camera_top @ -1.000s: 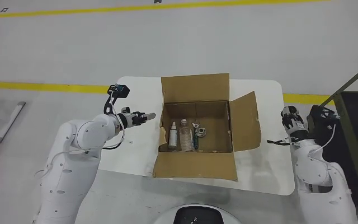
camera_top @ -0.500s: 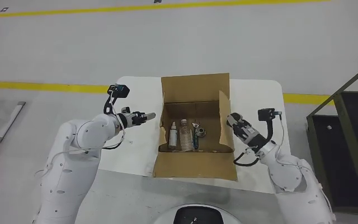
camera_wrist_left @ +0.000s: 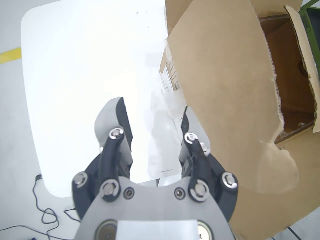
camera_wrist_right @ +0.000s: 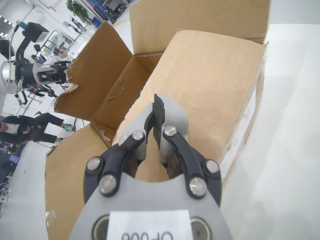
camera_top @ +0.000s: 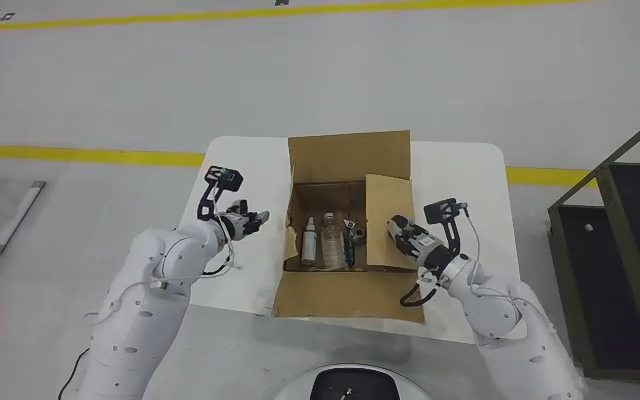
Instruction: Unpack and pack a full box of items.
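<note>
Right gripper (camera_wrist_right: 158, 108) is seen with fingers closed together, nothing held. It is positioned over the cardboard box's (camera_wrist_right: 125, 83) side flap (camera_wrist_right: 215, 76), which is folded inward at 12 o'clock from the gripper. The opposite flap (camera_wrist_right: 95, 63) is raised at 10 o'clock, with the left gripper (camera_wrist_right: 58, 72) seen just beyond it. White table (camera_wrist_right: 287, 126) is seen at 2 o'clock.

Beneath the right claw (camera_top: 392, 226), the folded flap (camera_top: 386, 195) hides that side of the box (camera_top: 345, 295); left of the claw, the small items (camera_top: 357, 236) beside the bottles (camera_top: 329, 240) are too tiny to identify.
</note>
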You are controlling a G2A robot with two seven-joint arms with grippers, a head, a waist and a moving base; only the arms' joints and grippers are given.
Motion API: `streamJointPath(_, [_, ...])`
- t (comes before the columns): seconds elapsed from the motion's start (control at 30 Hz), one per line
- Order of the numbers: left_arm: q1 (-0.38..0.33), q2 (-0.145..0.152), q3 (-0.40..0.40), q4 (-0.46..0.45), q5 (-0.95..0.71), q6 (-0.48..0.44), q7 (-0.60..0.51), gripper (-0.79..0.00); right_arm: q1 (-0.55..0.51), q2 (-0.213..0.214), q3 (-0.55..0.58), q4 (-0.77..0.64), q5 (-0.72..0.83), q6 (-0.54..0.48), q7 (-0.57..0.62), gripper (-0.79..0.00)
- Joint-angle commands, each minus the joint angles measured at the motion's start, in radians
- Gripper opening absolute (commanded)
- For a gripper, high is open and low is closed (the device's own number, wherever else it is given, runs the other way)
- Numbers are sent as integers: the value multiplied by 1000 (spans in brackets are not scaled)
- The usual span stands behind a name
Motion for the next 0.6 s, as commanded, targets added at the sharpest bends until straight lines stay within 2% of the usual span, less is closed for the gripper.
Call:
streamJointPath(0.0, [-3, -2, 15, 19, -13, -29, 27, -785, 4, 1, -3, 0, -13, 23, 12, -785])
streamJointPath(0.33, [-57, -14, 112, 70, -94, -202, 71, -785, 41, 0, -4, 23, -22, 201, 89, -785])
streamJointPath(0.57, [-104, -25, 167, 116, -126, -250, 92, -785, 69, -3, -20, 48, -7, 237, 75, -785])
